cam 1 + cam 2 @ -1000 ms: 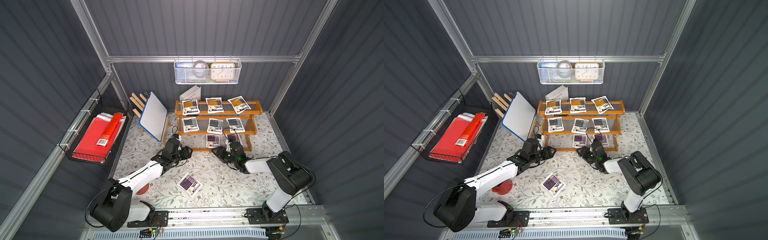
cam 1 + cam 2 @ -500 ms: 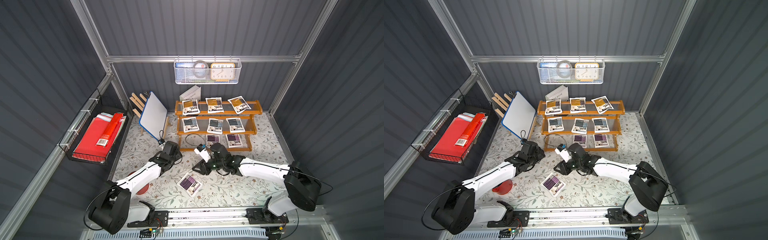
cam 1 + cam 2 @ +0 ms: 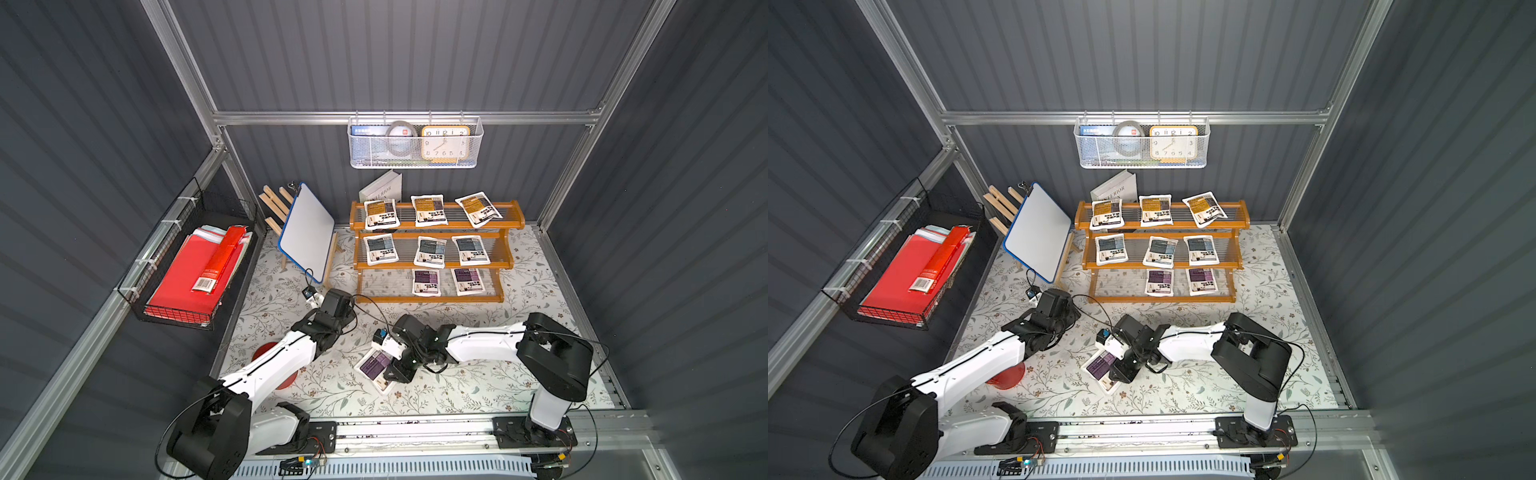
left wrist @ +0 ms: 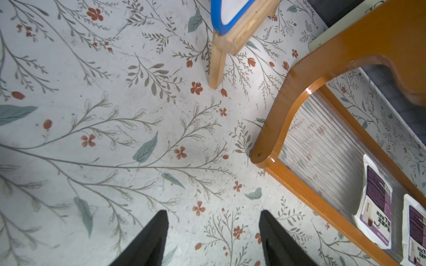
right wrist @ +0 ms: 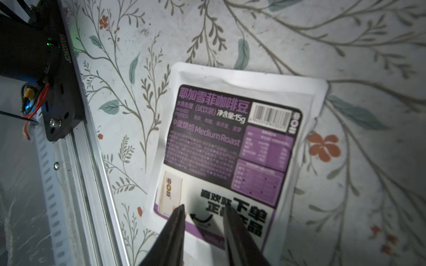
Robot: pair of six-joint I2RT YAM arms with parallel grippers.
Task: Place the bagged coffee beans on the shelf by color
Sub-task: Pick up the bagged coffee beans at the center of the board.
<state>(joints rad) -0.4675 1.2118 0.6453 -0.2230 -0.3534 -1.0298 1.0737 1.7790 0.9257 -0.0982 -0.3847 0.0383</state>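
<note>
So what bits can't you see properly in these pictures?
- Loose purple pouch: the right gripper covers one end in both top views; the right wrist view's edge cuts it off.
- Red round thing: mostly hidden under the left arm in both top views.
- Book: the shelf and a yellow pouch hide its lower part.
- Pouch's small print: blurred in the right wrist view.

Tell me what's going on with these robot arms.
The arms are filling the shelf by colour: three yellow pouches on top, three blue-grey in the middle, two purple at the bottom. The last purple pouch lies on the floral mat, and the right gripper is right above it, jaws apart. The left gripper is open and empty beside the shelf.
</note>
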